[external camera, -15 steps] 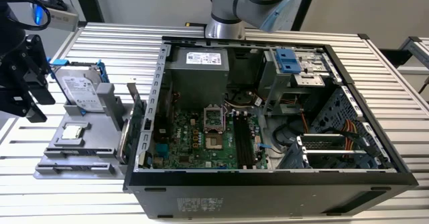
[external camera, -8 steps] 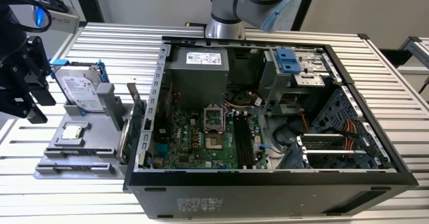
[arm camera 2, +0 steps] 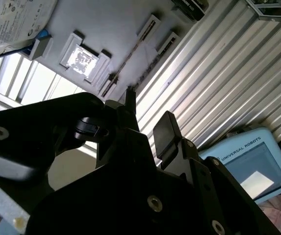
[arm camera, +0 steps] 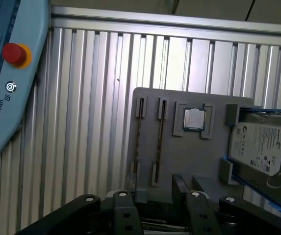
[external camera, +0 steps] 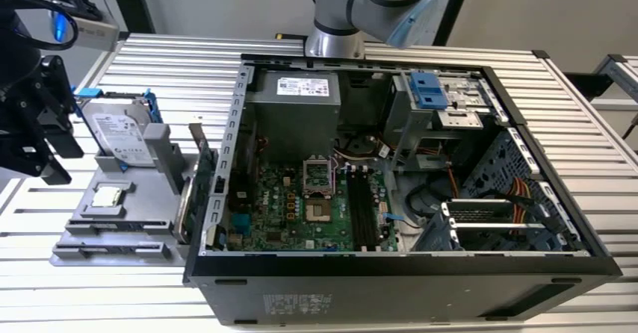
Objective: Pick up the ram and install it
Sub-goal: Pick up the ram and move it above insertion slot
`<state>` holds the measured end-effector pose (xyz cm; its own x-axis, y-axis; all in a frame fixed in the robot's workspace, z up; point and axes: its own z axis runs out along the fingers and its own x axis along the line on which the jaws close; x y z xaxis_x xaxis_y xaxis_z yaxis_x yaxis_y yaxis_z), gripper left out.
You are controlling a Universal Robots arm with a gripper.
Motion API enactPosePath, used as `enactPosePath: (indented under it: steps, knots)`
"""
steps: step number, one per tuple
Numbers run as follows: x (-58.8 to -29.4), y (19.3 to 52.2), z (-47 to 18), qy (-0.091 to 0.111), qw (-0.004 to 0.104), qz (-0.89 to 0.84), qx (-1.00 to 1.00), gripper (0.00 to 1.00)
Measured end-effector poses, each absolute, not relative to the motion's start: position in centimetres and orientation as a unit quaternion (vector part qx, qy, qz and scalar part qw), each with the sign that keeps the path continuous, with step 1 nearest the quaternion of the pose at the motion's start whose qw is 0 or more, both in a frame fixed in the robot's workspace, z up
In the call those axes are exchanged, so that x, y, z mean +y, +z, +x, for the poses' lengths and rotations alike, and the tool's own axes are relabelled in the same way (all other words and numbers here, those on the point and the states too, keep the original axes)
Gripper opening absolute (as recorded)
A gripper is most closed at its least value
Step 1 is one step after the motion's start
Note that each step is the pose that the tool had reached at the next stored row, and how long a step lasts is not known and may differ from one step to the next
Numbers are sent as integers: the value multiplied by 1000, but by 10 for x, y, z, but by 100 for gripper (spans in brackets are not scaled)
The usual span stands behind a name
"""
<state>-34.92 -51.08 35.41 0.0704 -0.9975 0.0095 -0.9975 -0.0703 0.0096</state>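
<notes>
Right now my gripper (arm camera: pixel 157 188) hangs with jaws apart and empty over the grey tray (external camera: pixel 140 221) at the exterior view's lower left; the ram (arm camera: pixel 137 142) sits edge-on in a tray slot.

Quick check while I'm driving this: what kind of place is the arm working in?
Most likely a robot test cell for computer assembly. An open computer case lies on a ribbed metal table, a grey holder beside it presents a hard drive, and a robot control tablet lies nearby.
</notes>
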Motion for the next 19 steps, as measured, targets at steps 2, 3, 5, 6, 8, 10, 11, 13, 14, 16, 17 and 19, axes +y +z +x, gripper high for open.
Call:
enactPosePath:
  steps: [2, 3, 5, 6, 8, 10, 11, 13, 14, 16, 17, 19]
  knots:
    - [-511, 353, -349, 1, 7, 732, -682, 100]
    - [-511, 353, -349, 1, 7, 732, -682, 100]
    - [-511, 352, -349, 1, 8, 732, -682, 100]
    - [-510, 351, -349, 2, 8, 732, -682, 100]
    - [-510, 350, -349, 2, 9, 732, -682, 100]
    - [-510, 349, -349, 2, 9, 732, -682, 100]
    - [-510, 348, -349, 3, 9, 732, -682, 100]
    - [-510, 347, -349, 3, 10, 732, -682, 100]
    - [-510, 346, -349, 3, 10, 732, -682, 100]
    - [-510, 345, -349, 3, 10, 731, -682, 100]
    - [-510, 344, -349, 4, 10, 731, -682, 100]
    - [-510, 342, -349, 4, 11, 731, -682, 100]
